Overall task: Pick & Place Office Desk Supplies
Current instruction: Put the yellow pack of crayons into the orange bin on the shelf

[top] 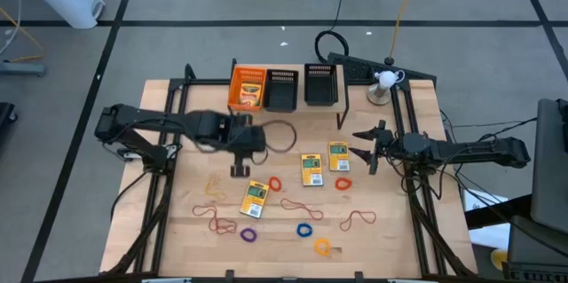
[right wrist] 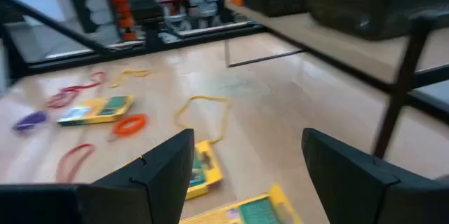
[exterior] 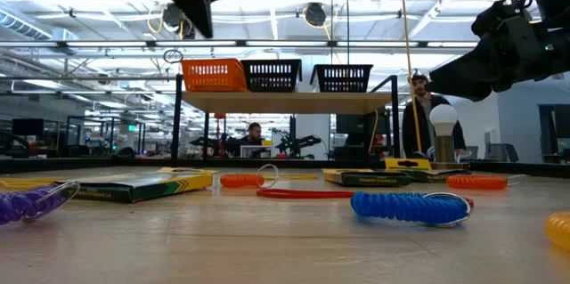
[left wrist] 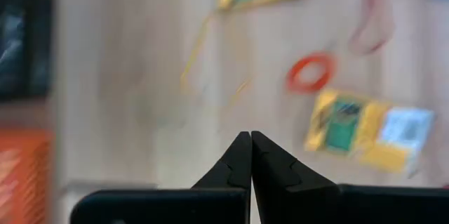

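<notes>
Three yellow-orange packets lie flat on the table [top: 256,199] [top: 311,169] [top: 338,156]; a fourth rests inside the orange tray [top: 248,97]. Red [top: 273,183], orange [top: 343,183], purple [top: 249,234], blue [top: 305,230] and yellow [top: 322,247] rings and red-brown rubber bands [top: 217,219] [top: 358,219] are scattered around them. My left gripper [top: 240,168] [left wrist: 250,141] is shut and empty, raised above the table left of the packets. My right gripper [top: 362,145] [right wrist: 245,161] is open and empty, hovering just right of the rightmost packet [right wrist: 252,210].
An orange mesh tray [top: 248,77] and two black mesh trays [top: 282,90] [top: 320,83] stand on a raised shelf at the table's far edge. A white bulb-shaped object [top: 383,79] stands at the far right. A dark cable loop [top: 280,137] lies near my left gripper.
</notes>
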Motion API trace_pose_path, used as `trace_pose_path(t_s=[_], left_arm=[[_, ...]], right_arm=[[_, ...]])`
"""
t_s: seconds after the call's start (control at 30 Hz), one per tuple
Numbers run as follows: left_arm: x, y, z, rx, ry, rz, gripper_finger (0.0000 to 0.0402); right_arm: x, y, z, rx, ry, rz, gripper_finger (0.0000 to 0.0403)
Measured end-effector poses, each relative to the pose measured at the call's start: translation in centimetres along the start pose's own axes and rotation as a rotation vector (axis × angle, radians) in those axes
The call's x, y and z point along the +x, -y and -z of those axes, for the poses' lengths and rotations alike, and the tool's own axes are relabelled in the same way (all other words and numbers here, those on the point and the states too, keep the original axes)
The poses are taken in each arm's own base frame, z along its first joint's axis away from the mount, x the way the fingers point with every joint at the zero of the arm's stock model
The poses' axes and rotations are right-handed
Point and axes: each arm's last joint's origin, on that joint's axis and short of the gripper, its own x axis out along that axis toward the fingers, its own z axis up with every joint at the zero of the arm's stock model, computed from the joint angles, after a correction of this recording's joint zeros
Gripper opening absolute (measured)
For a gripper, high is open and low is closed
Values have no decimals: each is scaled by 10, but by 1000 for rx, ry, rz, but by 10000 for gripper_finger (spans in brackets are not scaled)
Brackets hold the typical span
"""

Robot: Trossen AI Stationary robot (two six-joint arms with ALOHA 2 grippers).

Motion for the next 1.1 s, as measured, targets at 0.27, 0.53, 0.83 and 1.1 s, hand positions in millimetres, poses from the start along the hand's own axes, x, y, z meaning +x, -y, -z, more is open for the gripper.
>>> trace_pose_path(t_s=[0.27, 0.53, 0.83, 1.1], left_arm=[[39, 49, 12, 88, 112, 67, 20], [68, 41, 17, 49, 229, 150, 78], [76, 10, 19, 2, 235, 296, 205], [81, -7, 38, -53, 36, 197, 288]], right_arm=[[0, -2, -4, 47, 38, -60, 254], [0, -2, -6, 51, 54, -61, 254], [0, -3, -7, 54, 70, -63, 254], [0, -3, -7, 51, 62, -61, 254]])
